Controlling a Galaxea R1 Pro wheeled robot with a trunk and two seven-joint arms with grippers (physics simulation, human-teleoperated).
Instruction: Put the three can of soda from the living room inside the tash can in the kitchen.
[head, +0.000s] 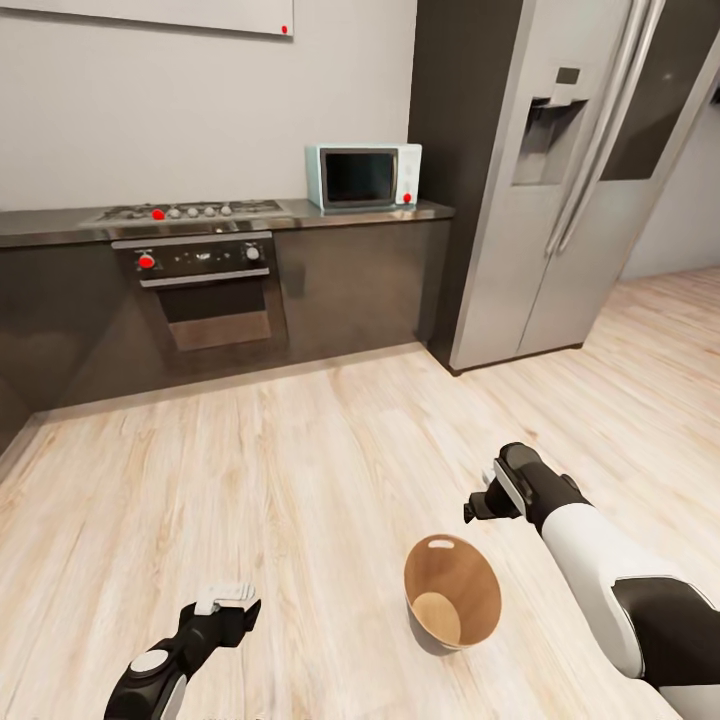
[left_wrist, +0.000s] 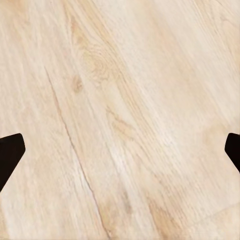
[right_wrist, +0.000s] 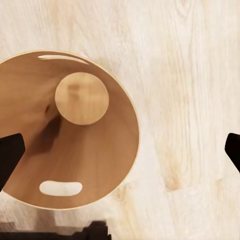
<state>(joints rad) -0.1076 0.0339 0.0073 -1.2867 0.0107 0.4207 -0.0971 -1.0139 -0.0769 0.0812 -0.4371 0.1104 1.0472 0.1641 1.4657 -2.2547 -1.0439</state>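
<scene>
Tash can (head: 452, 590) stands on kitchen floor (head: 300, 470) between both lowered arms, jaws spread, empty

1. The tash can (head: 452, 592) stands on the floor (head: 300, 480).
2. Well behind it is the oven (head: 205, 290), under the hob (head: 190, 211).
3. The microwave (head: 363, 176) sits on the counter (head: 60, 225), right of the hob.
4. The fridge (head: 570, 170) stands right of the microwave.

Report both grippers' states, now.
Left gripper: open, empty, over bare wooden floor.
Right gripper: open, empty, beside the tash can.
</scene>
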